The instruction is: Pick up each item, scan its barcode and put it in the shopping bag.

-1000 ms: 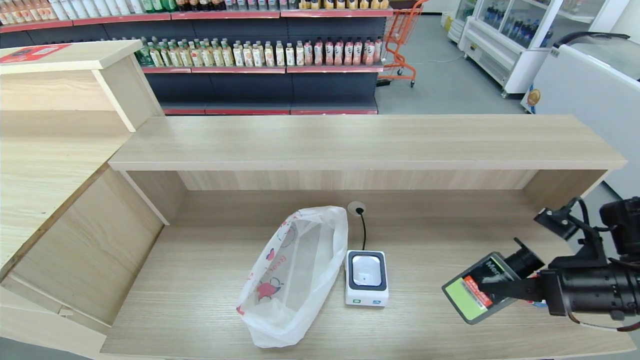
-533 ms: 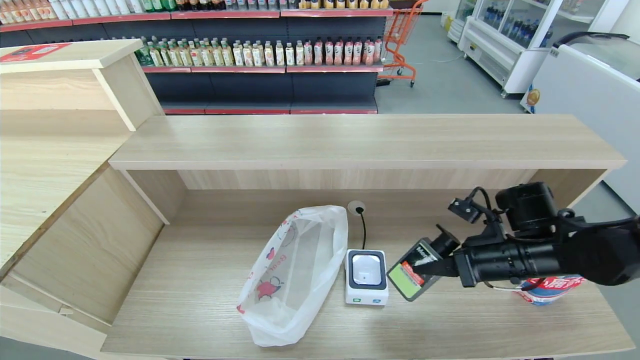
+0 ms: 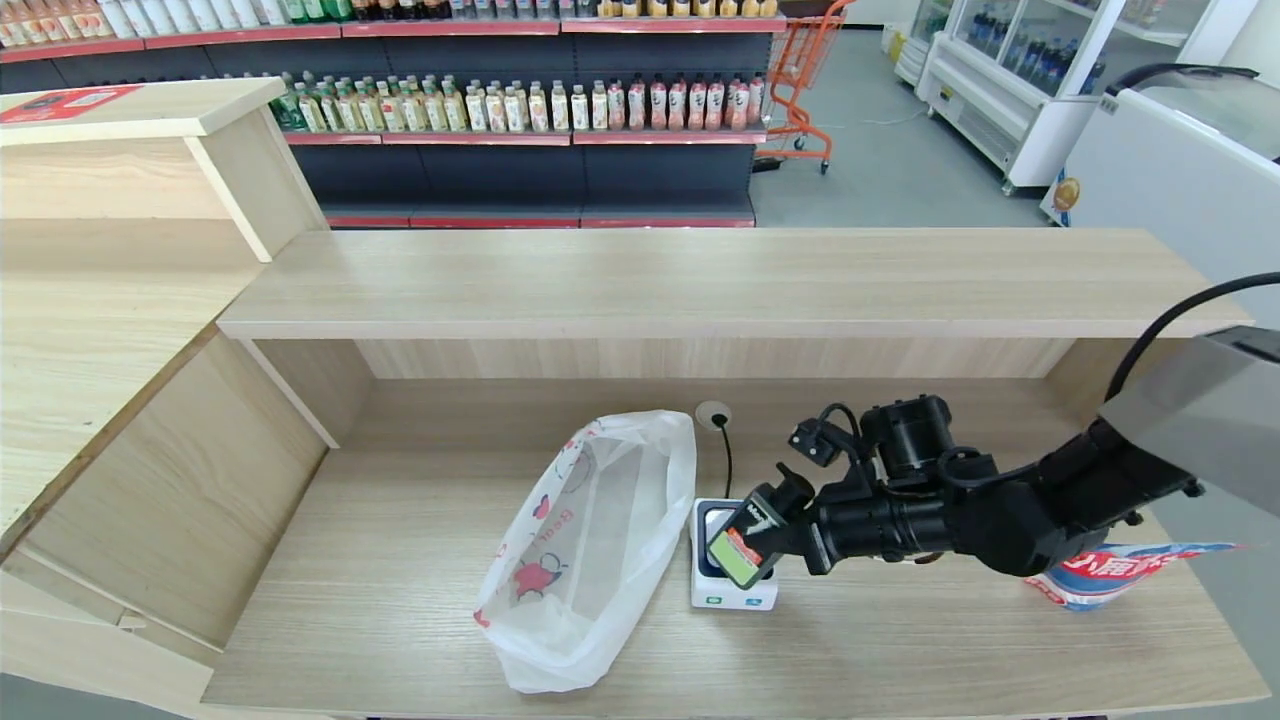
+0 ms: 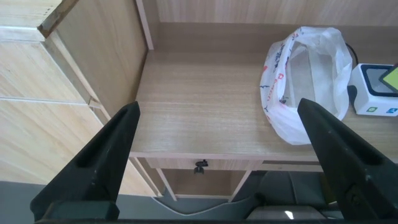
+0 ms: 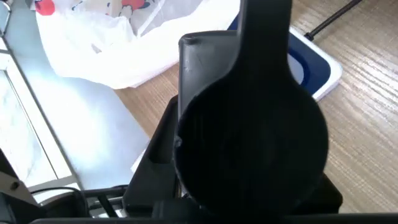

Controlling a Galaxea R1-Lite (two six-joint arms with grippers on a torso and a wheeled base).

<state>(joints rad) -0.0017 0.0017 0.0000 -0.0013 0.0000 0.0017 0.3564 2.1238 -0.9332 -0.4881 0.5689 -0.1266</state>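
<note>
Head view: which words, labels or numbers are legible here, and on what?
None reads clearly.
packet: white and red print, too small to read.
shopping bag: red lettering, distorted by folds.
blue-and-red pack: large white characters, partly hidden, blurred.
shelf bottles: labels too small.

Right arm extended leftward and held low; right gripper [image 3: 770, 528] apparently pinches a packet [image 3: 738, 552]. Left gripper [image 4: 219, 104] fingers spread wide.

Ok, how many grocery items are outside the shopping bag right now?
2. One small box in the right gripper, held over the scanner; one red, white and blue packet on the counter at far right, partly behind the right arm. More may be hidden behind it.
</note>
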